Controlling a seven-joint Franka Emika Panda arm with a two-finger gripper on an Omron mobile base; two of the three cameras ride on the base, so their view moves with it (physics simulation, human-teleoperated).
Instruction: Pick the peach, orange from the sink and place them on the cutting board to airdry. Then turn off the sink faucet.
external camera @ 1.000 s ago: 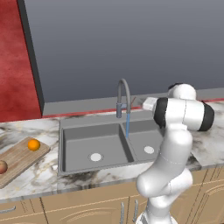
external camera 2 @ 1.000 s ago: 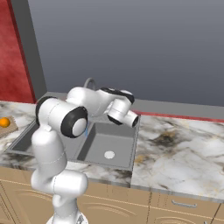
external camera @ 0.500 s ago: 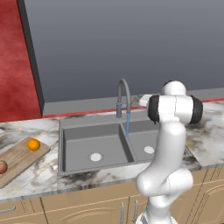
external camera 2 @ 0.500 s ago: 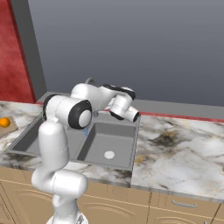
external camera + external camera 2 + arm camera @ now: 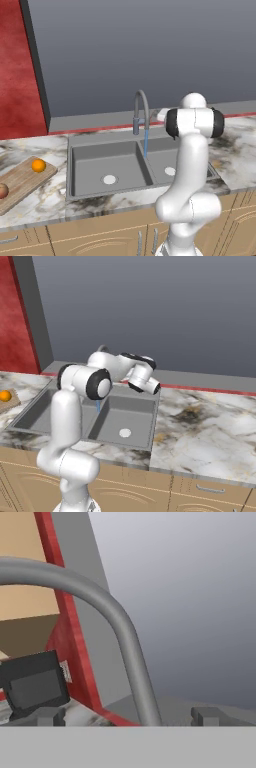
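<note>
The orange (image 5: 38, 165) and the peach (image 5: 2, 190) lie on the wooden cutting board (image 5: 20, 181) left of the sink (image 5: 80, 150). The orange (image 5: 5, 396) also sits at the left edge of the right base view. A blue stream of water (image 5: 146, 144) runs from the faucet (image 5: 142, 106) into the sink. In the hand view my gripper (image 5: 129, 717) is open, close up to the faucet's arched neck (image 5: 125, 634), which passes between the two fingertips (image 5: 50, 716) without visibly touching them. My arm partly hides the hand in the left base view.
Marble counter (image 5: 210, 421) stretches to the right of the sink (image 5: 142, 438). A grey wall with a red strip (image 5: 100, 127) at its foot runs close behind the faucet. A dark box-shaped thing (image 5: 32, 684) shows at the left of the hand view.
My upper arm and elbow have shifted slightly back toward the wall, with the hand staying beside the faucet. Both fruits rest where they were and the water keeps running.
</note>
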